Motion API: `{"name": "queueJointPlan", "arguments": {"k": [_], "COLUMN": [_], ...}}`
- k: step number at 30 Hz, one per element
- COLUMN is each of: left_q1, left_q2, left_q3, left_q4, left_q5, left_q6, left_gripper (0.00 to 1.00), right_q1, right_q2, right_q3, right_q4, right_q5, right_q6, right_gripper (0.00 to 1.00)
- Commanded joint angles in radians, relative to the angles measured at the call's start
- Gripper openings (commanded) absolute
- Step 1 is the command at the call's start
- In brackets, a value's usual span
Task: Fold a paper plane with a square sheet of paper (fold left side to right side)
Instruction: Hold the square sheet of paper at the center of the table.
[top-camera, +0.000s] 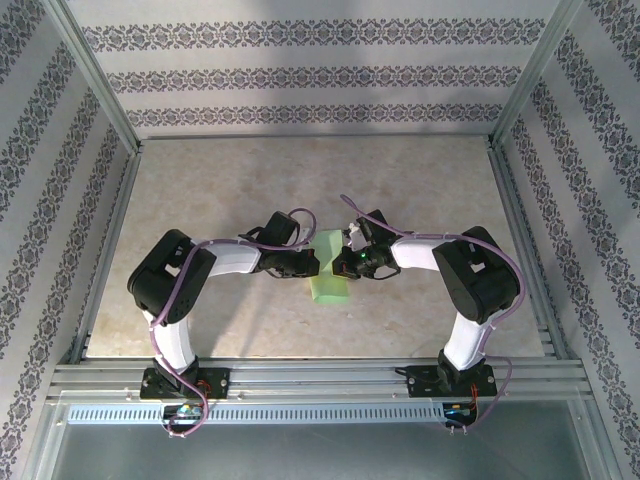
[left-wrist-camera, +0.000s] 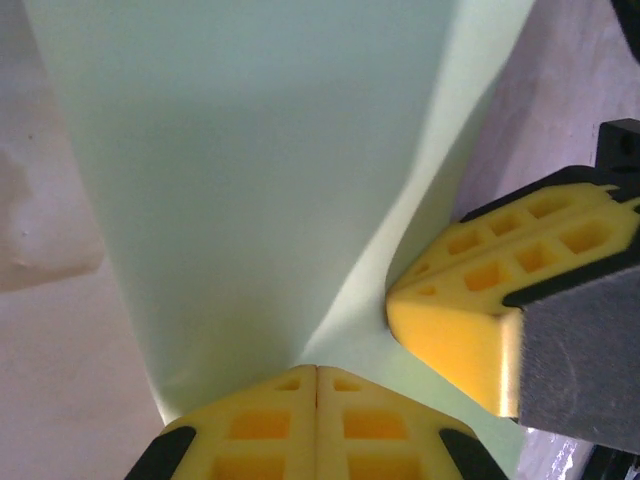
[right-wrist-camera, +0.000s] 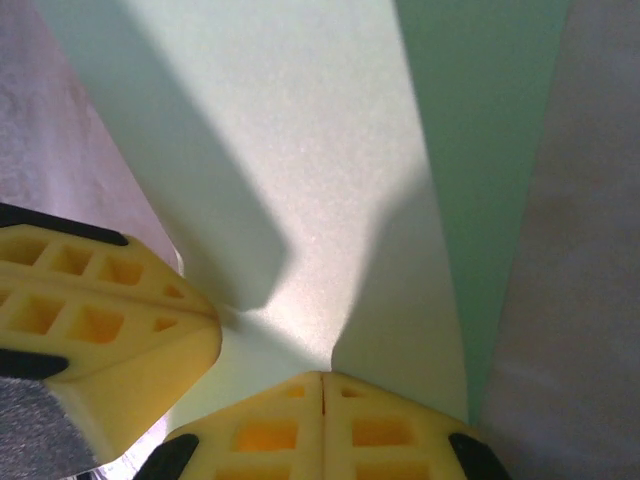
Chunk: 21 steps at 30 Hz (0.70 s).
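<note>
The square sheet of paper (top-camera: 330, 286) is pale green and lies mid-table between the two arms, looking narrower than square. My left gripper (top-camera: 312, 263) meets it from the left and my right gripper (top-camera: 348, 262) from the right, close together. In the left wrist view the sheet (left-wrist-camera: 250, 150) rises in a pucker into my left gripper (left-wrist-camera: 317, 370), whose yellow jaws are shut on it. The right gripper's fingers (left-wrist-camera: 470, 320) press alongside. In the right wrist view the sheet (right-wrist-camera: 300, 150) also creases into my right gripper (right-wrist-camera: 322, 375), shut on it, with a left finger (right-wrist-camera: 110, 320) beside it.
The beige marbled table (top-camera: 420, 190) is ringed by metal frame rails, with patterned walls behind and to both sides. A slotted aluminium rail (top-camera: 320, 380) carries both arm bases at the near edge.
</note>
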Motion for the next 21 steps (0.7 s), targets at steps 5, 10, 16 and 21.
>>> {"name": "queueJointPlan", "arguments": {"k": [5, 10, 16, 21], "left_q1": [-0.010, -0.009, -0.011, -0.011], "left_q2": [0.029, 0.038, 0.041, 0.051], "left_q3": [0.025, 0.020, 0.005, 0.002], "left_q4": [0.038, 0.010, -0.016, -0.022], "left_q5": [-0.002, -0.009, -0.025, -0.031], "left_q6": [-0.009, 0.007, 0.022, 0.027], "left_gripper": [0.05, 0.05, 0.05, 0.05], "right_q1": [0.009, 0.009, 0.009, 0.007], "right_q2": [0.039, 0.034, 0.027, 0.000], "right_q3": [-0.050, -0.049, -0.046, -0.027], "right_q4": [-0.127, -0.130, -0.130, -0.126], "right_q5": [0.129, 0.128, 0.121, 0.094], "right_q6": [-0.022, -0.023, -0.024, -0.024], "right_gripper": [0.00, 0.00, 0.00, 0.00]}}
